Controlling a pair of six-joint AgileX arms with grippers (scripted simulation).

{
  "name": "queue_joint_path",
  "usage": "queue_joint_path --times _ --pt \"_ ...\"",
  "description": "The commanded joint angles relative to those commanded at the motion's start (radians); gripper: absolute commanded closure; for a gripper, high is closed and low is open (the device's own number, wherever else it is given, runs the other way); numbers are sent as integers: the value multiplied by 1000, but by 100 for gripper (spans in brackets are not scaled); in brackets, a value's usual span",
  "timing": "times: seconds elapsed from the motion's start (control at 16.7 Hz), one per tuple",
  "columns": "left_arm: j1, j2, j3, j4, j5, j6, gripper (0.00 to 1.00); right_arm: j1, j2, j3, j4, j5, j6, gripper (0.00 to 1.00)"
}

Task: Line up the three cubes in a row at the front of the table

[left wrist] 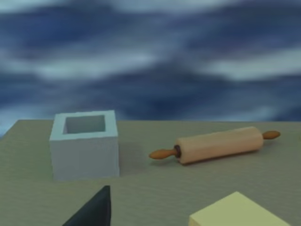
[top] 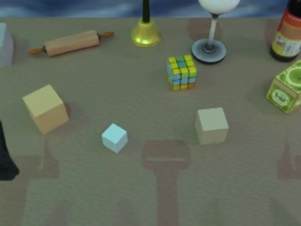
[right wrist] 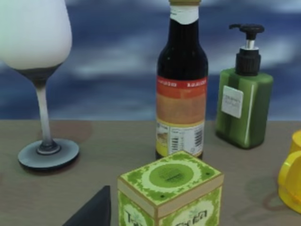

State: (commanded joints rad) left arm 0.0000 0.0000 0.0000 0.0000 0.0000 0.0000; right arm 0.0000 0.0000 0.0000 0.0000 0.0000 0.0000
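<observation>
Top view: the three cubes sit scattered on the table (top: 150,197), none yet in a row at the front. The tan cube (top: 45,108) lies at about 9 o'clock from the table's centre, the pale blue cube (top: 114,137) at about 8 o'clock, and the beige cube (top: 211,125) at about 4 o'clock. A puzzle cube (top: 181,72) stands at 11 o'clock from the beige one; a green printed box (top: 287,87) sits at 3 o'clock by the right edge. Only a dark part of the left arm (top: 5,157) shows at the left edge; the right arm is out of sight. Left wrist view: a dark fingertip of the left gripper (left wrist: 94,212) and a corner of the tan cube (left wrist: 237,211) show, with a rolling pin (left wrist: 218,145) and a hollow blue box (left wrist: 84,145) beyond; cannot tell whether the fingers are spread. Right wrist view: one fingertip of the right gripper (right wrist: 91,209), just beside the green box; a sauce bottle (right wrist: 182,89) and a wine glass (right wrist: 37,70) behind; finger state likewise cannot tell. Risks, as judged: the tan cube sits skewed, so a square grasp may slip; the right arm's reach for the beige cube could clip the green box or topple the glass.
</observation>
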Motion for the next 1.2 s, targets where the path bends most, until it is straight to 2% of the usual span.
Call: queue_joint_path --times 0.24,0.48,0.72,1.2 --pt "-6 31 30 -19 -4 1 0 0 0 0 0 0 0 0" --pt "-53 220 204 -135 -12 11 0 0 0 0 0 0 0 0" --pt "-141 559 478 -329 -12 31 0 0 0 0 0 0 0 0" --pt "-361 1406 1122 -800 3 81 0 0 0 0 0 0 0 0"
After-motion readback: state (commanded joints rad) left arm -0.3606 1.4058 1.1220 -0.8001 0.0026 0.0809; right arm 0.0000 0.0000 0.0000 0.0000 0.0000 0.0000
